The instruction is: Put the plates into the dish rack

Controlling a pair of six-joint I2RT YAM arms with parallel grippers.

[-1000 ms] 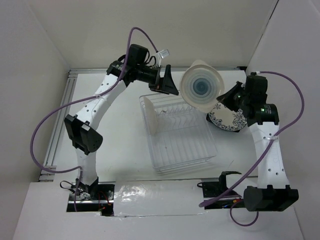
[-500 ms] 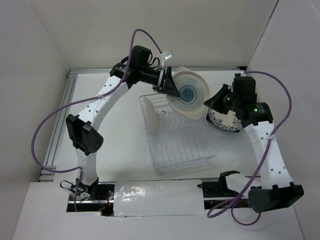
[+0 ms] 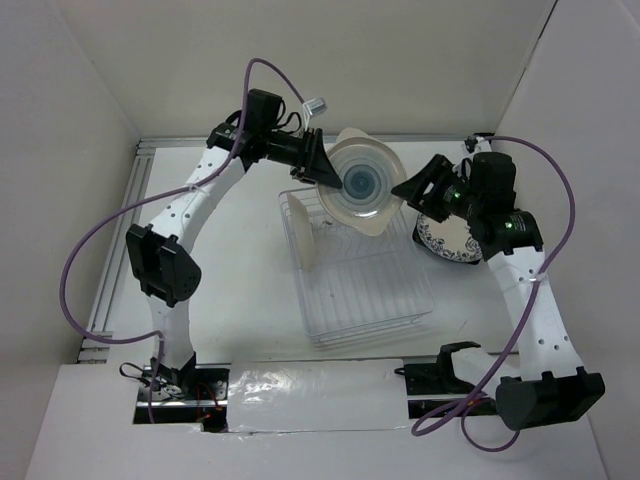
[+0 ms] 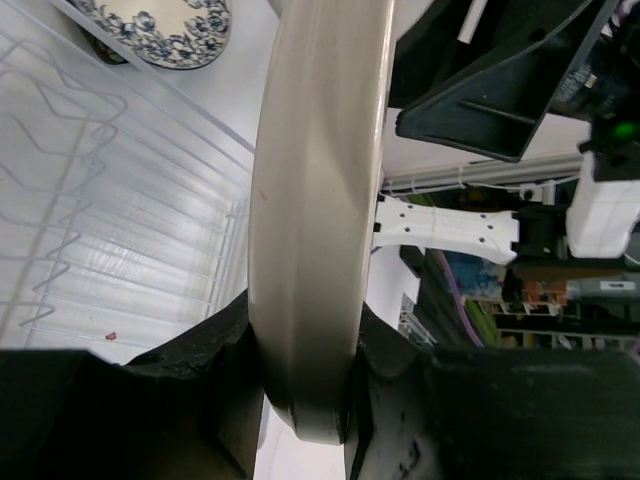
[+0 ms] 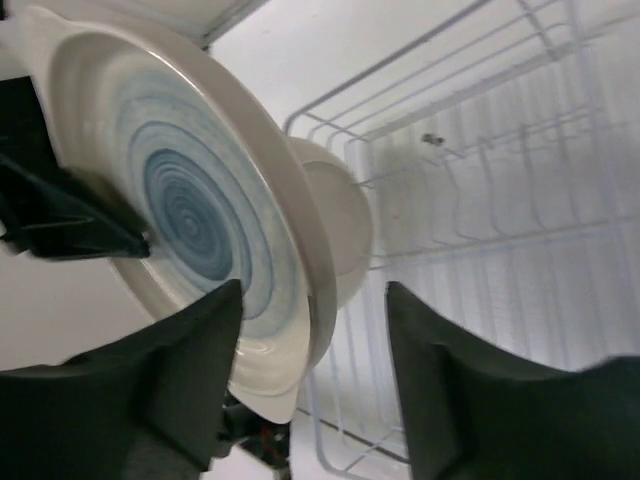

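A white plate with a blue centre hangs on edge above the far end of the wire dish rack. My left gripper is shut on its left rim; in the left wrist view the cream rim is pinched between both pads of that gripper. My right gripper is open. Its fingers straddle the plate's right rim without touching it, on either side of the gripper's middle. A blue floral plate lies on the table under the right wrist.
A cream plate stands on edge at the rack's far left end. The rack's tines run across its floor. Enclosure walls stand at the back and both sides. A metal rail runs along the table's left edge.
The left gripper closed on the plate's rim and the right gripper opened and let go. The plate has shifted left, over the rack's far end.
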